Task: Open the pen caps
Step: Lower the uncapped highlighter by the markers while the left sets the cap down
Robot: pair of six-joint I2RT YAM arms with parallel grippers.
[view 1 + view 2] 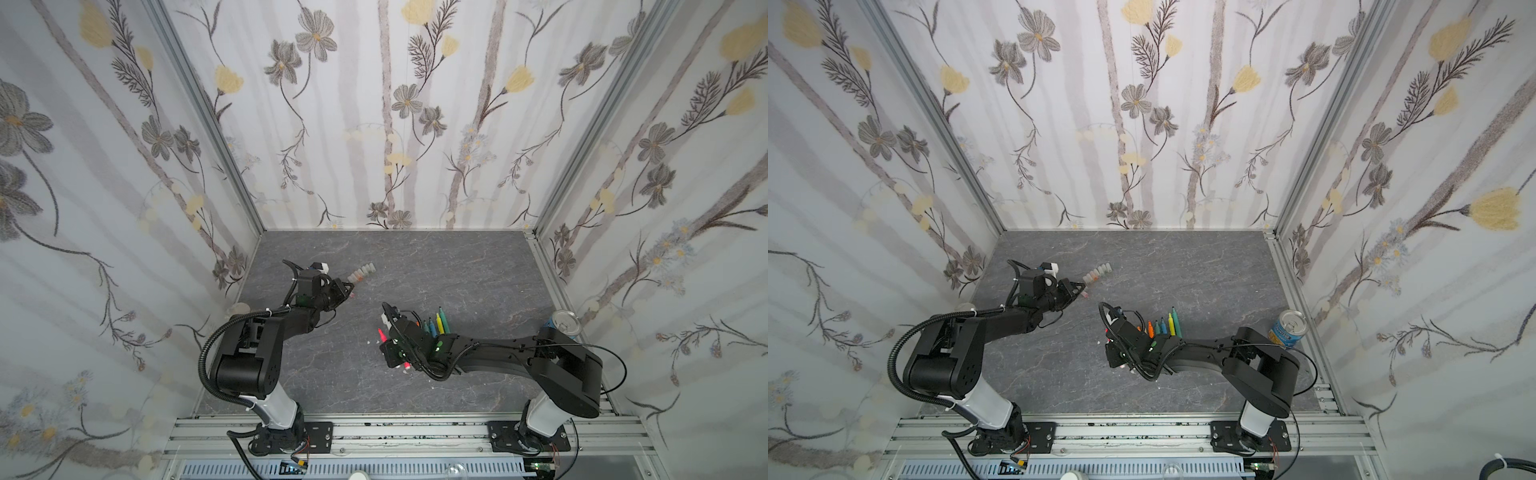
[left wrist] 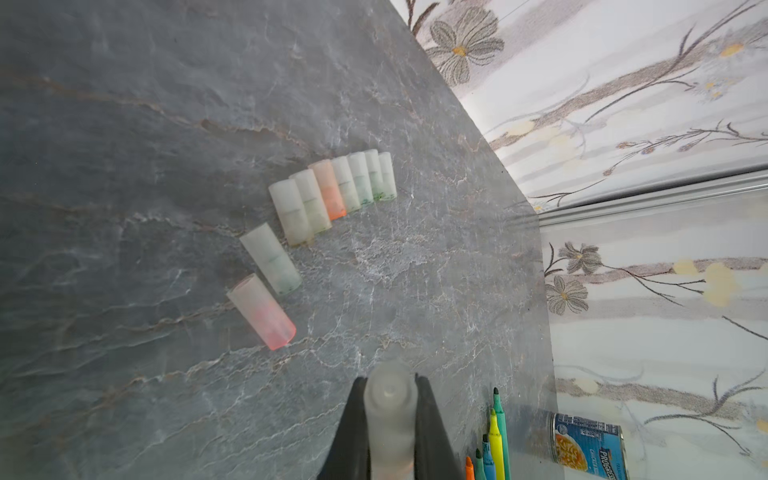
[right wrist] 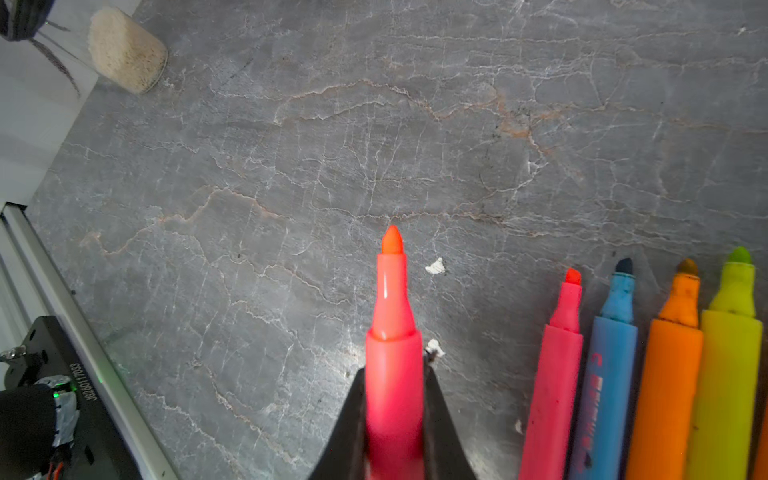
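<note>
The left gripper (image 2: 390,380) is clenched on a clear cap (image 2: 390,409), pinched only near its tips. It hovers over the back-left part of the bench (image 1: 457,270), just beside the near end of the row of caps (image 2: 330,189). The held cap's long axis runs along the gripper, one end pointing out ahead. I cannot tell whether that end is the open one.

The laid caps lie side by side with their axes roughly parallel. The row angles toward the back edge.

The right gripper (image 3: 394,370) grasps the uncapped pink pen (image 3: 392,316) by its barrel, near the middle of the bench. Its axis runs along the gripper, and its tip points toward the back edge, a little left. The other pens (image 3: 669,374) lie parallel just beside it with their tips the same way.

Risks, as I judge them:
- The cap is round and smooth. If it is let go above the bench it could roll off, or knock the loose pink-tinted cap (image 2: 262,311) and scatter the row.
- The shallow pinch could let it slip early.
- The bare pink tip could smear the bench.
- If the pen is set down crooked, it could shove its neighbours.
</note>
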